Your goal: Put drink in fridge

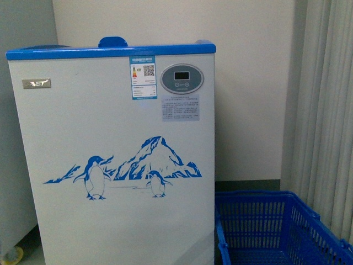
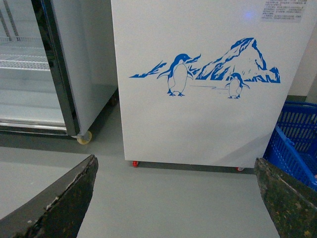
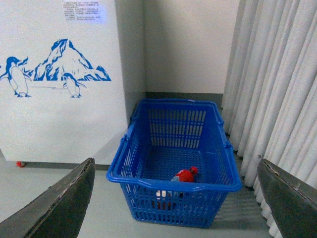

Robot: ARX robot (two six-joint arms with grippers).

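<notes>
The drink (image 3: pixel 184 175) is lying on the floor of a blue plastic basket (image 3: pixel 176 124), close to the basket's near wall, with its red cap and red label showing and its lower part hidden behind the rim. The basket is sitting on a grey floor (image 3: pixel 44 173) in a corner of the room, just beside the fridge (image 3: pixel 59 114) on one side and near a pale pleated curtain (image 3: pixel 277 89) on the other. The fridge is standing upright and closed, a white chest with a blue top rim (image 1: pixel 110 51), an oval grey display panel (image 1: pixel 182 79) and a blue penguin-and-mountain decal (image 1: pixel 127 168) on its front. In the left wrist view a glass-door cabinet (image 2: pixel 29 64) with wire shelves is standing just beside the fridge, on the side away from the basket. The left gripper (image 2: pixel 176 158) is hanging above bare floor in front of the fridge, its dark fingers (image 2: pixel 69 203) spread wide and holding nothing. The right gripper (image 3: pixel 176 160) is hovering in front of the basket, well apart from the drink, its fingers (image 3: pixel 64 203) likewise spread wide and holding nothing.
</notes>
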